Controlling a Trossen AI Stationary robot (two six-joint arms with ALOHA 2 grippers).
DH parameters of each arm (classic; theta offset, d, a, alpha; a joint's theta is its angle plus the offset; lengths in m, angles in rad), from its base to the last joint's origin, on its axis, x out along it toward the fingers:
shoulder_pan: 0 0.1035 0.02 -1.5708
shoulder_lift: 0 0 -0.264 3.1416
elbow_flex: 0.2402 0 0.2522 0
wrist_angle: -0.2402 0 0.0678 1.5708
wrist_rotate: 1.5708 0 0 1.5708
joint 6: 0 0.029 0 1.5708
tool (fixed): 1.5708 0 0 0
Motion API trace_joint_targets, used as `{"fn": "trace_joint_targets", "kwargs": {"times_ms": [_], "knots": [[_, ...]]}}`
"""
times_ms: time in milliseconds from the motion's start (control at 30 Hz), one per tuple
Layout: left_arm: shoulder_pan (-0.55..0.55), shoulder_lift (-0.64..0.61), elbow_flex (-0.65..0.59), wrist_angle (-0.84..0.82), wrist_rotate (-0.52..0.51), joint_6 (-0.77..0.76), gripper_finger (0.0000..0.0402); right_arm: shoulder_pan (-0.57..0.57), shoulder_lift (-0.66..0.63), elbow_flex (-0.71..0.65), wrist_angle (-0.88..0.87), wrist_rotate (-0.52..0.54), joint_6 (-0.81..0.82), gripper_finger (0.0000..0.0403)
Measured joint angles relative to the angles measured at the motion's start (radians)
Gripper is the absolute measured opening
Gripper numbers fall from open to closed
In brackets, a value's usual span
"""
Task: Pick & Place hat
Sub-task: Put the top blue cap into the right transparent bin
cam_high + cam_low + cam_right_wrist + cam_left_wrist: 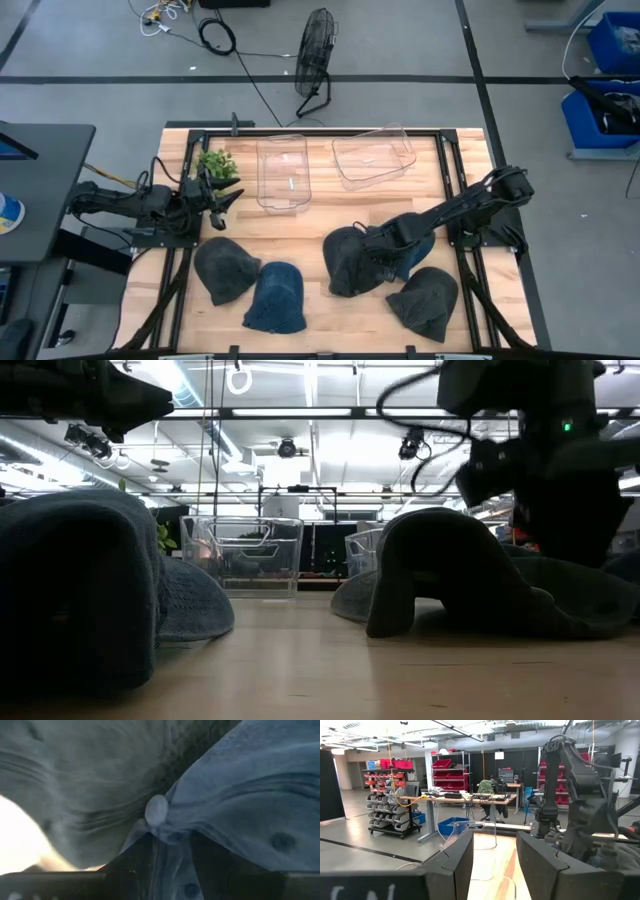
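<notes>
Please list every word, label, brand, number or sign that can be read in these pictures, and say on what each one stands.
No text can be read in any view.
White sign on the far wall in the left wrist view: too small to read.
Pale marks on the left gripper base: blurred, unreadable.
Hats, such as the blue denim hat, and the clear bins: no label visible.

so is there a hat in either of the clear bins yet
No, both the left clear bin and the right clear bin show only bare plastic.
</notes>
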Motion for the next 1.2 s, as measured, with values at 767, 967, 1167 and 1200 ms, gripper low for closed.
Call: {"fn": "trace_joint_targets", "kwargs": {"times_ms": [767, 967, 1167, 1200], "knots": [[0.000, 0.000, 0.000, -0.002, 0.000, -0.003, 0.0154, -0.004, -0.137, 0.145, -0.242, 0.153, 0.117, 0.0001], [0.000, 0.000, 0.000, -0.001, 0.000, -0.004, 0.0154, -0.006, -0.227, 0.289, -0.402, 0.419, 0.074, 0.0001], [0.000, 0.000, 0.000, 0.000, 0.000, -0.004, 0.0154, -0.042, -0.275, 0.399, -0.467, 0.612, -0.044, 0.0000], [0.000, 0.000, 0.000, 0.000, 0.000, -0.004, 0.0154, -0.049, -0.281, 0.418, -0.470, 0.639, -0.074, 0.0000]]}}
